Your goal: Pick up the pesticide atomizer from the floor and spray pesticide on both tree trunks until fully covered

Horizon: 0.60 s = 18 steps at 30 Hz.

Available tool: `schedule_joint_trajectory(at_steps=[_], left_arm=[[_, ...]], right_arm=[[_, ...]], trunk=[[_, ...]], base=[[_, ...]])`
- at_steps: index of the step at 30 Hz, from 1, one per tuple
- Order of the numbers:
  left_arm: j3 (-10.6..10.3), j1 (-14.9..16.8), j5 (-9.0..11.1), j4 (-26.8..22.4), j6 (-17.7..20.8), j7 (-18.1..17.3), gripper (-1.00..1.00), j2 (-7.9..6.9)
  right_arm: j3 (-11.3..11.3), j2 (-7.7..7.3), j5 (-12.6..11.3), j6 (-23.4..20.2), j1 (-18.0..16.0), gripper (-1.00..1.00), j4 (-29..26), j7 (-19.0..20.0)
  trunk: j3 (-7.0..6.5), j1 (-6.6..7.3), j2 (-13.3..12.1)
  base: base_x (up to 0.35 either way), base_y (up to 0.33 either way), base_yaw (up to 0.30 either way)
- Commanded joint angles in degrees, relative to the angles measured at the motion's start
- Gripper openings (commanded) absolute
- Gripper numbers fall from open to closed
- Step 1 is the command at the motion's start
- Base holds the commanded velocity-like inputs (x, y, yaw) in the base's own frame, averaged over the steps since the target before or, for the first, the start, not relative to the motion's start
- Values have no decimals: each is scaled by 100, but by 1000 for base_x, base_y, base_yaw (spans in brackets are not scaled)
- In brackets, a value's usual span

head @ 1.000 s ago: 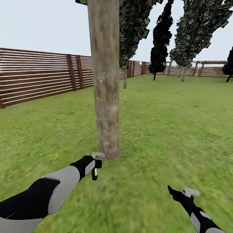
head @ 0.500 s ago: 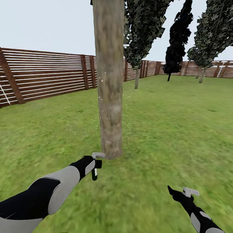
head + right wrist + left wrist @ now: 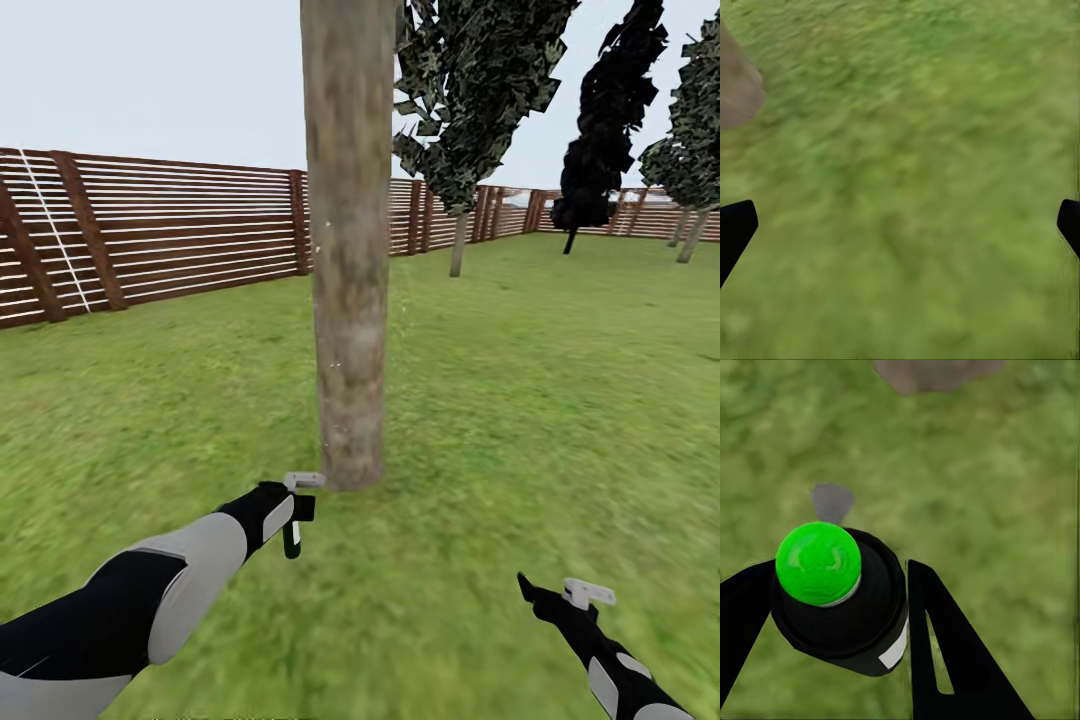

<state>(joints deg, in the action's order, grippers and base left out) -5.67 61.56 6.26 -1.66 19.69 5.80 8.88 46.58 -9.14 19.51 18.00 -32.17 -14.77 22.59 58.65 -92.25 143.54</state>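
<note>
One of the trees stands right in front of me, its mottled grey-brown tree trunk (image 3: 348, 300) rising out of the top of the head view from the garden lawn (image 3: 560, 400). My left gripper (image 3: 293, 522) is shut on the pesticide atomizer (image 3: 291, 541), a small black cylinder held just short of the trunk's foot. Seen from the left wrist, the atomizer (image 3: 840, 607) carries a bright green cap between the two black fingers (image 3: 945, 652), with the trunk base (image 3: 937, 371) beyond. My right gripper (image 3: 527, 585) hangs open and empty over grass, low on the right; the right gripper (image 3: 900, 225) has its fingers spread wide.
A brown slat fence (image 3: 150, 230) runs along the left and back of the lawn. Dark narrow conifers (image 3: 470, 100) (image 3: 605, 110) stand behind and to the right of the trunk. Open grass spreads to the right.
The camera has swung, so the trunk and the conifers sit further right in the picture and more fence shows at left. Both arms hold the same pose.
</note>
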Motion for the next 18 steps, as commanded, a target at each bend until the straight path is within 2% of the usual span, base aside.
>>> schedule_joint_trajectory(at_steps=[1,5,15,18], left_arm=[[-4,-18,-2,-1,0,-1,-100,0],[-5,-29,-2,-1,0,0,-100,0],[3,-32,-2,-1,0,-8,-100,0],[4,-37,-2,-1,-3,-8,-100,0]], right_arm=[[0,0,0,-1,0,100,0,0],[0,0,0,-1,1,100,0,0],[0,0,0,-3,0,100,0,0],[0,2,0,0,0,100,2,0]], trunk=[[0,0,0],[0,0,0],[0,0,0],[0,0,0]], base=[[0,-329,43],[0,-329,65],[0,-328,244],[0,-179,248]])
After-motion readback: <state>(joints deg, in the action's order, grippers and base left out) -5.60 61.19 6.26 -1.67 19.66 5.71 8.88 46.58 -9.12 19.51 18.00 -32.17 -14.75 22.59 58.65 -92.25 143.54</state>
